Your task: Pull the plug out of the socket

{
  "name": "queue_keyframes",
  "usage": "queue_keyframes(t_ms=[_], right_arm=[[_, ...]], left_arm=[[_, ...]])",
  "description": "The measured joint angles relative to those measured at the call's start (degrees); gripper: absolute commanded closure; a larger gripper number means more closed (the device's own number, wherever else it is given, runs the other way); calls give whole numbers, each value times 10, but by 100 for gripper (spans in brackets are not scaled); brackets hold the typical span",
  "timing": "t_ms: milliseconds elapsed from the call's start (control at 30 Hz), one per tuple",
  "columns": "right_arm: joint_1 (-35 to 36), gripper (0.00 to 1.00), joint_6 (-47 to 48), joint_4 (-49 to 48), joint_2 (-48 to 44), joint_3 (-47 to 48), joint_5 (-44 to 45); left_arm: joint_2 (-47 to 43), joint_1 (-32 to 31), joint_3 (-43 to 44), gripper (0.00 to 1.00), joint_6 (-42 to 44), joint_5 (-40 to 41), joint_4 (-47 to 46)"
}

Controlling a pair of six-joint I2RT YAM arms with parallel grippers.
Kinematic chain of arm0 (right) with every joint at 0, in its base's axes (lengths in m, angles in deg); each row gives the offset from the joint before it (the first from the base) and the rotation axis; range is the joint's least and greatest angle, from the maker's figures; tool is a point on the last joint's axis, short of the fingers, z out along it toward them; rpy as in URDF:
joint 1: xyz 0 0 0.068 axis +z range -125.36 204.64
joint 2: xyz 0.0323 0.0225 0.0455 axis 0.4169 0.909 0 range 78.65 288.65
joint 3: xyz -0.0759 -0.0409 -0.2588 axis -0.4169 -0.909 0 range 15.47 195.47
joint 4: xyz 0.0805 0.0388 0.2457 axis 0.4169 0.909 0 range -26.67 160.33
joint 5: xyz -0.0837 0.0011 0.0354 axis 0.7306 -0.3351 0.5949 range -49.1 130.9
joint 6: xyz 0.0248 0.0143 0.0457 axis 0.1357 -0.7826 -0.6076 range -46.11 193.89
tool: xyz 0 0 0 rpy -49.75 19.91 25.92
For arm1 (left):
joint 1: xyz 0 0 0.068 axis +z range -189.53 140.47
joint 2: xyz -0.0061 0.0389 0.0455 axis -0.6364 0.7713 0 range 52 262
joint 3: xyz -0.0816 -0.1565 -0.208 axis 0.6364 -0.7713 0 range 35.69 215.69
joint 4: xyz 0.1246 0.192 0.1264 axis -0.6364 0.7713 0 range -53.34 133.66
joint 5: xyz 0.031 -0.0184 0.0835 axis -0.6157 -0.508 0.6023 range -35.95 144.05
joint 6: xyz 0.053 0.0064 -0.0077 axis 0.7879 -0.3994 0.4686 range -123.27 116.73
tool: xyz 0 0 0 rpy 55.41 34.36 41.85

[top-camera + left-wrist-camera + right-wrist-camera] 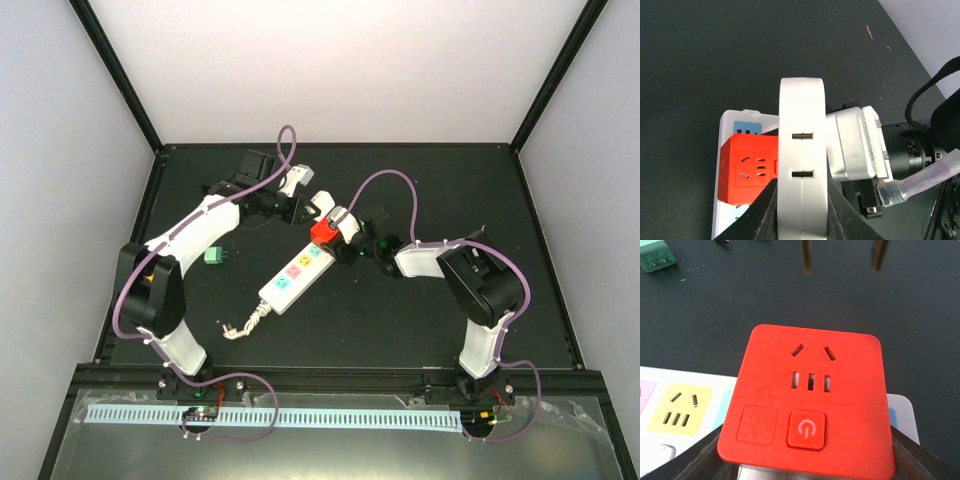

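Observation:
The socket (290, 280) is a long white power strip lying diagonally mid-table, with a bundled white cord ending in a plug. A red cube adapter (322, 236) sits on its far end, over the blue outlet face (747, 127). My right gripper (337, 226) is shut on the red adapter (810, 405), one finger on each side. My left gripper (303, 207) is shut on a white plug (802, 150), holding it just above the red adapter (747, 170). The plug's two metal prongs (806, 257) hang free in the air in the right wrist view.
A small green plug (215, 257) lies on the dark table left of the strip, and also shows in the right wrist view (657, 255). The strip's yellow outlet face (681, 409) is bare. The two grippers are close together, almost touching.

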Motion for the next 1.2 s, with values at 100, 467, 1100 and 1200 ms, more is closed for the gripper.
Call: queue_keyframes(t_ms=[100,467,1100,1200], right_arm=[[0,73,0,-3,0,-2,0],[-1,18,1,24,-22,-10,-13],[-5,13,48,301,-262,68,-68],[-12,13,45,365,-303,104,-90]], left_arm=[[0,9,0,98,3,3,3],[-51,51,-1,98,37,20,37],[-244,69,1,98,131,-15,133],[-297,69,1,98,146,-25,130]])
